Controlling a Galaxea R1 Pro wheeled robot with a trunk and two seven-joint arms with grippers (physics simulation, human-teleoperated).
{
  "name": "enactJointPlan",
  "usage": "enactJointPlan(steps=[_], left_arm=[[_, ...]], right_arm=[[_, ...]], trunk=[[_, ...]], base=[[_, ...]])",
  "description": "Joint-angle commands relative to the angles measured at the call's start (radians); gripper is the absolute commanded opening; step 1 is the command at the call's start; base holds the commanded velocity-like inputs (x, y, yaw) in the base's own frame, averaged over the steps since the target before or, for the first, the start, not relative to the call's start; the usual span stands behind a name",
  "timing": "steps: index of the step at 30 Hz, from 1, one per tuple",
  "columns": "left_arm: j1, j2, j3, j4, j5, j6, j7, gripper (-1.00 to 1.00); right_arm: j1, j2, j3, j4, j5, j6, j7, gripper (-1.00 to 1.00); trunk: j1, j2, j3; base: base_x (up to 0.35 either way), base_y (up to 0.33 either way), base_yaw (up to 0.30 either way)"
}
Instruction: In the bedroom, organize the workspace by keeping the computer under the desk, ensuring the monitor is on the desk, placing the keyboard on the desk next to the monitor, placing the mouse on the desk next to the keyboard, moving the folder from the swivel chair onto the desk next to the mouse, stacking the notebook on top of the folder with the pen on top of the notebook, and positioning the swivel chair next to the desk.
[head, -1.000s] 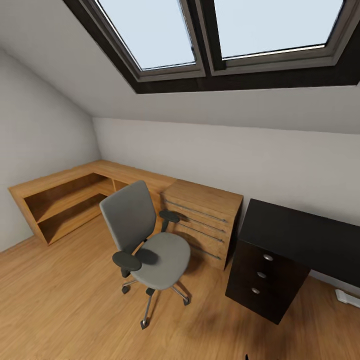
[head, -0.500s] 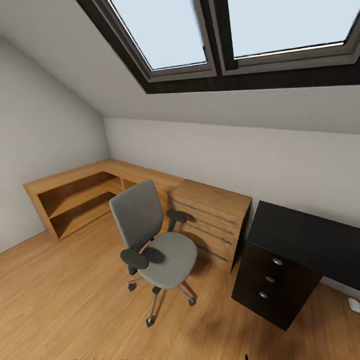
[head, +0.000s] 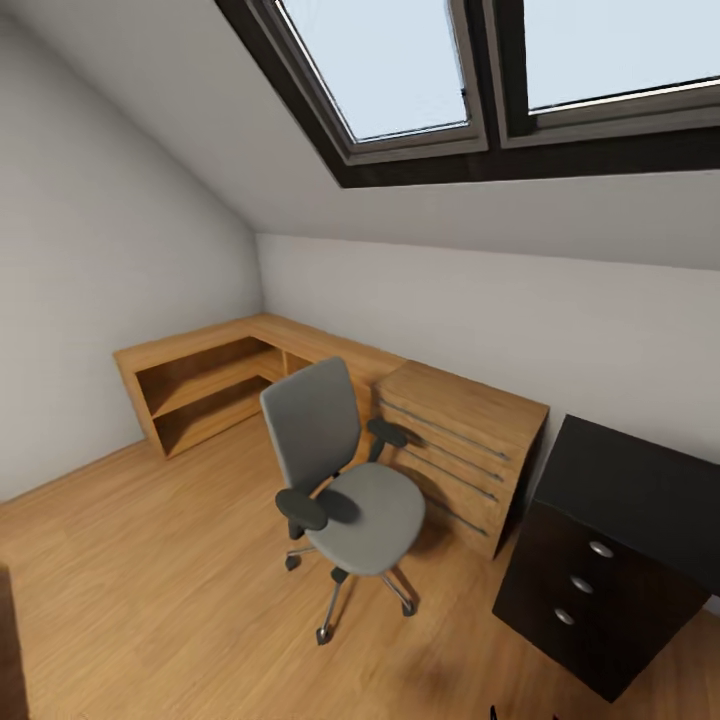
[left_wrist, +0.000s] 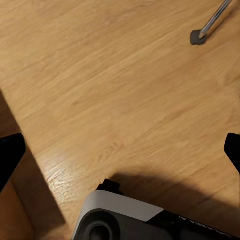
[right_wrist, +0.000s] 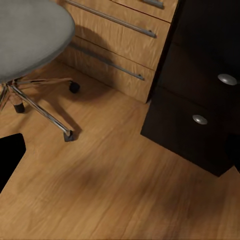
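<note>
The swivel chair is seen standing out on the wooden floor, its back turned toward the open corner shelf unit, with the light wooden drawer chest just beside it, and the black desk with its three-drawer unit is found off to the side, near but clearly apart from the chair. A grey padded seat and backrest, black armrests and a chrome star base on casters are shown; the seat looks bare, with no folder to be made out on it. In the right wrist view the seat edge, chrome legs and a caster are picked up beside the chest and the black drawers. Both grippers are held low over the floor: the left gripper is judged to be spread wide with nothing between its dark fingertips, and the right gripper is likewise seen parted and empty. Trouble could come from the casters: a push given off-centre would likely spin or roll the chair away instead of toward the desk, and it could be knocked into the chest. The narrow gap between chest and drawer unit could also catch an arm if the approach is cut too close.
</note>
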Motion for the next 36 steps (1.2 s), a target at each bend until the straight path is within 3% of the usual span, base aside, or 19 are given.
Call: enactJointPlan(steps=[1, 14, 25, 28, 30, 31, 33, 36], left_arm=[[-0.001, 0.001, -0.008, 0.0, 0.01, -0.006, 0.007, 1.0], [-0.001, 0.001, -0.008, 0.002, 0.01, -0.006, 0.007, 1.0], [-0.001, 0.008, 0.003, 0.002, 0.019, -0.023, 0.008, 1.0], [-0.001, 0.017, 0.046, 0.003, 0.055, -0.022, 0.006, 1.0], [-0.001, 0.025, 0.092, 0.003, 0.097, -0.012, -0.008, 1.0], [-0.001, 0.034, 0.115, 0.003, 0.125, 0.006, -0.032, 1.0], [-0.002, 0.048, 0.13, 0.002, 0.146, 0.034, -0.069, 1.0], [-0.006, 0.089, 0.149, 0.002, 0.173, 0.134, -0.18, 1.0]], right_arm=[[-0.001, -0.001, 0.008, 0.0, -0.003, -0.004, -0.008, 1.0], [-0.001, 0.0, 0.011, 0.024, 0.001, -0.008, -0.008, 1.0], [-0.001, 0.0, 0.011, 0.032, 0.006, -0.008, -0.008, 1.0], [-0.001, -0.001, 0.011, 0.032, 0.009, -0.008, -0.008, 1.0], [-0.001, -0.001, 0.011, 0.032, 0.01, -0.008, -0.008, 1.0], [-0.001, -0.001, 0.011, 0.032, 0.01, -0.008, -0.008, 1.0], [-0.001, -0.001, 0.011, 0.032, 0.01, -0.008, -0.008, 1.0], [-0.001, -0.001, 0.01, 0.032, 0.011, -0.008, -0.008, 1.0]], trunk=[[0.0, -0.002, -0.002], [0.0, -0.002, -0.002], [0.0, -0.002, -0.002], [0.0, -0.002, -0.002], [0.0, -0.002, -0.002], [0.0, -0.002, -0.002], [0.0, -0.002, -0.002], [0.0, -0.002, -0.002]], base=[[-0.049, -0.249, 0.278], [-0.074, -0.28, 0.279], [-0.012, -0.031, 0.28], [-0.001, -0.002, 0.28], [0.0, -0.001, 0.281], [0.0, 0.0, 0.281], [0.0, 0.0, 0.281], [0.0, 0.0, 0.281]])
